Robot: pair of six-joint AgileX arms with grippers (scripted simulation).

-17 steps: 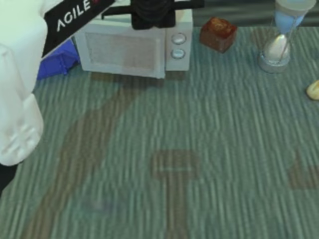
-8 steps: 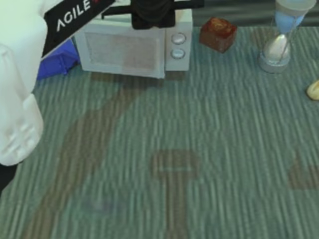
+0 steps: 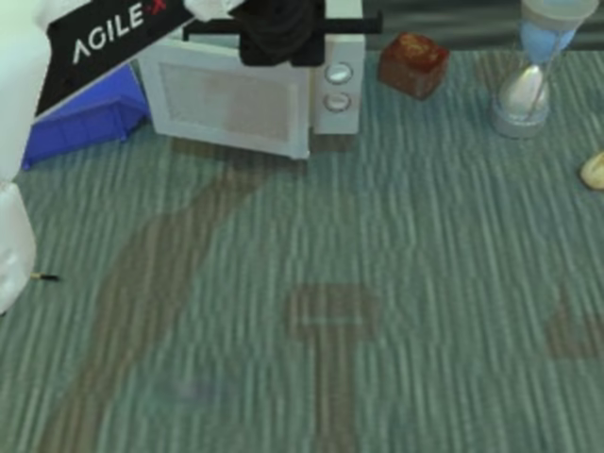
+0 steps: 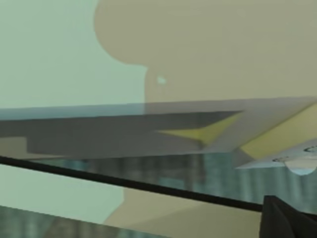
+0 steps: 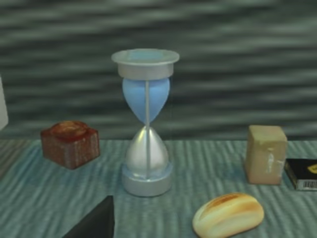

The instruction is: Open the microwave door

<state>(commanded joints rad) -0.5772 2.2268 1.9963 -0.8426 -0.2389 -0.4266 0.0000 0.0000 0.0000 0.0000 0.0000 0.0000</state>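
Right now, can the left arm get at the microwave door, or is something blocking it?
Probably yes. The left gripper is above the top front edge of the microwave, right over the microwave door. Nothing lies between them. The blue bin sits off to the left, and the table in front of the door is free.

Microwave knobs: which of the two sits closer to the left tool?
The upper knob. It sits just beside the left tool, which is over the microwave top; the lower knob is directly below it, nearer the table.
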